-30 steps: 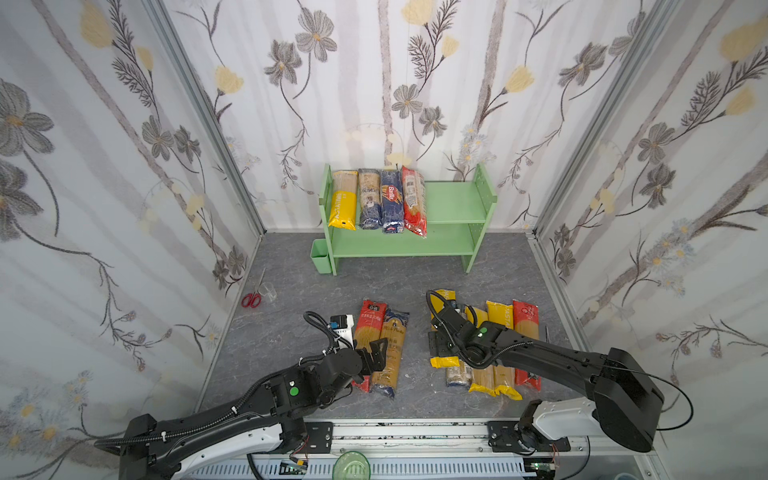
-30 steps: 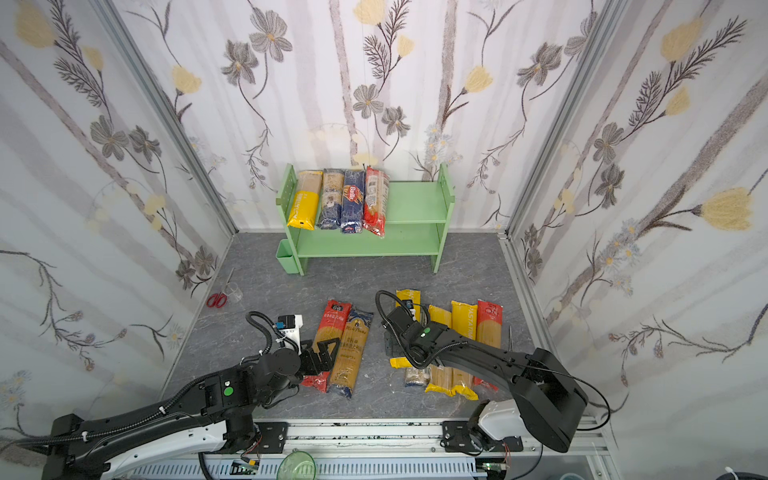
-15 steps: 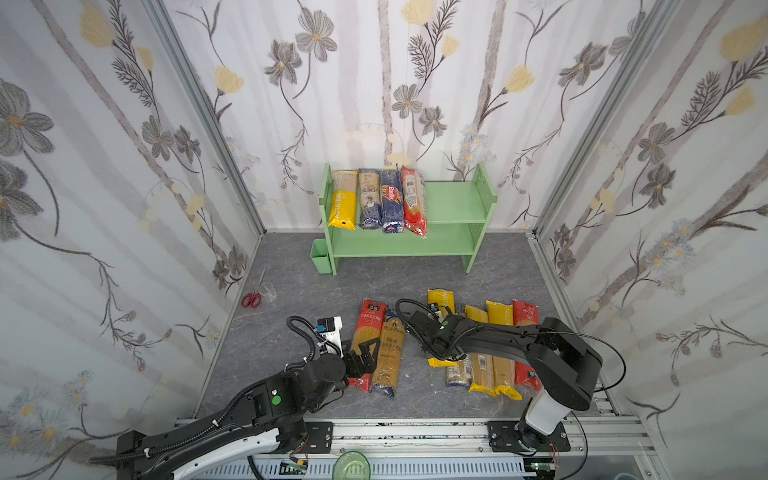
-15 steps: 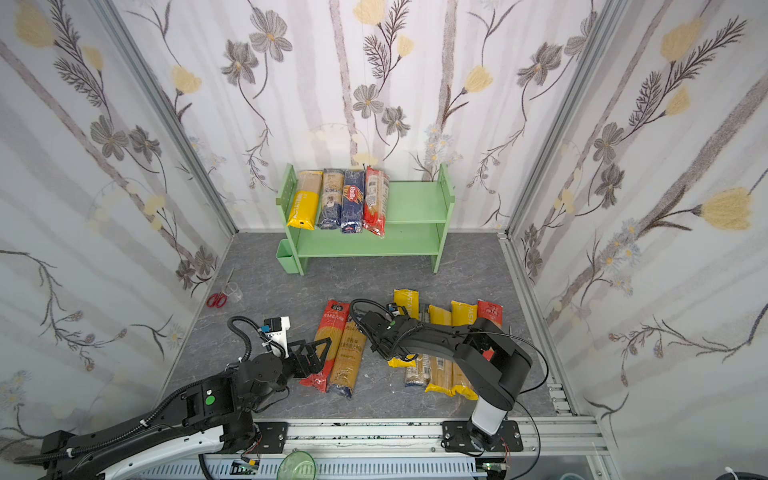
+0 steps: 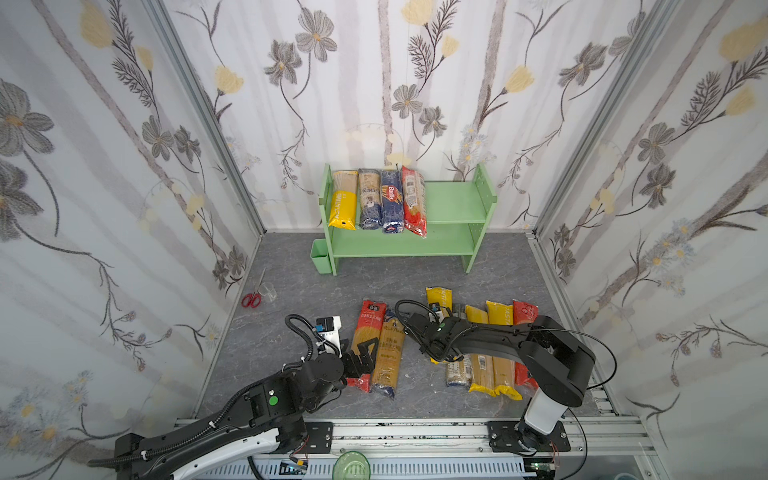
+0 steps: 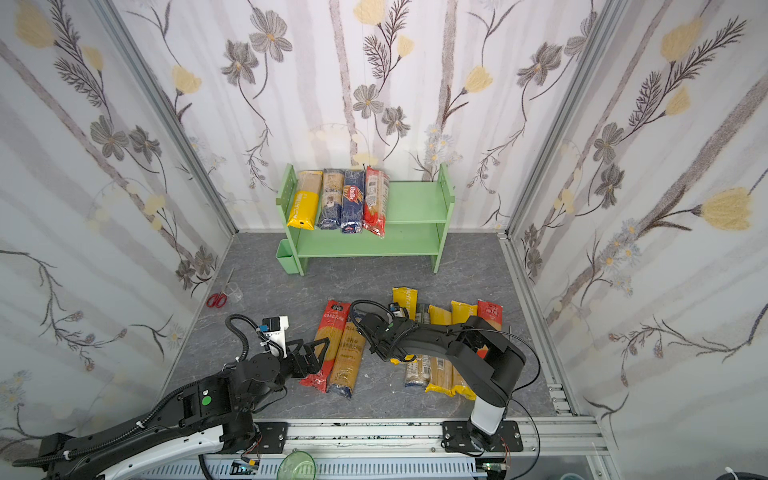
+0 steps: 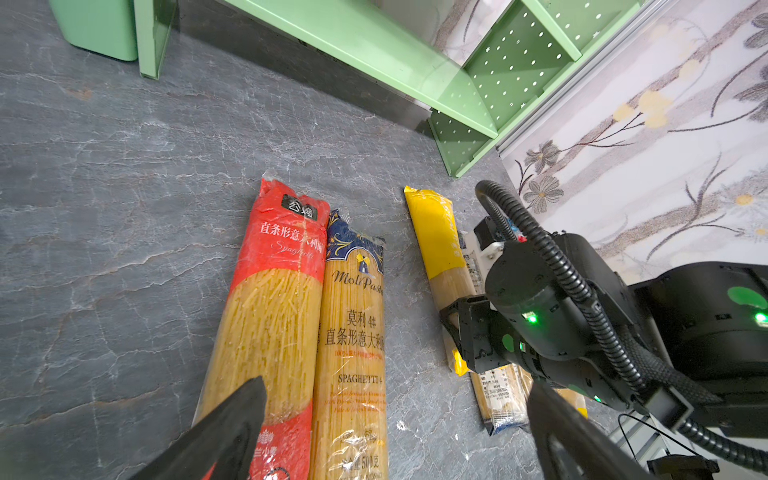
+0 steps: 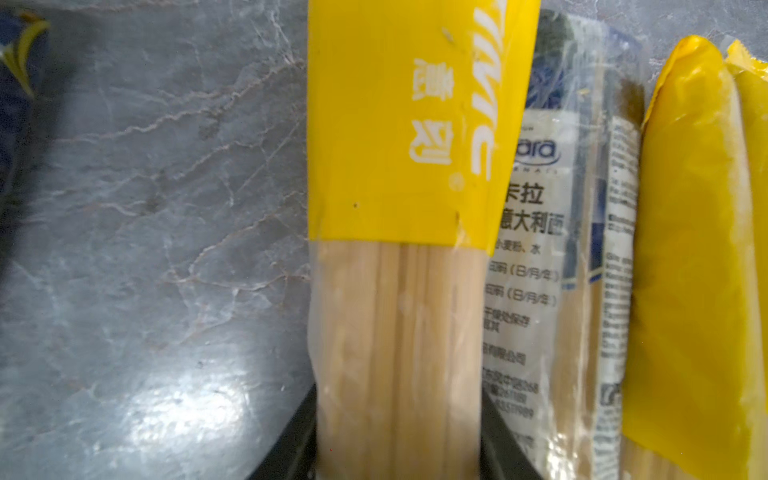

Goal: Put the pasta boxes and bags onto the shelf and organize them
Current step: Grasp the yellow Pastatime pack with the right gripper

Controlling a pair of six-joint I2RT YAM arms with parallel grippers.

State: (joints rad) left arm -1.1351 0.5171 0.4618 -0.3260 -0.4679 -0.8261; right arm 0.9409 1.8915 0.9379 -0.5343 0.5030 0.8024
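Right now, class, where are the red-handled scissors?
In both top views the scissors lie on the grey floor by the left wall, beside a small clear beaker, nearer the camera than the green cup.

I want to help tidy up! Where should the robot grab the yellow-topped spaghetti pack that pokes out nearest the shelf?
Take the yellow-topped pack by its clear middle stretch, across the narrow width, coming straight down from above. It lies flat and long on the floor, with bare floor along one side. The right tool pinches it exactly there.
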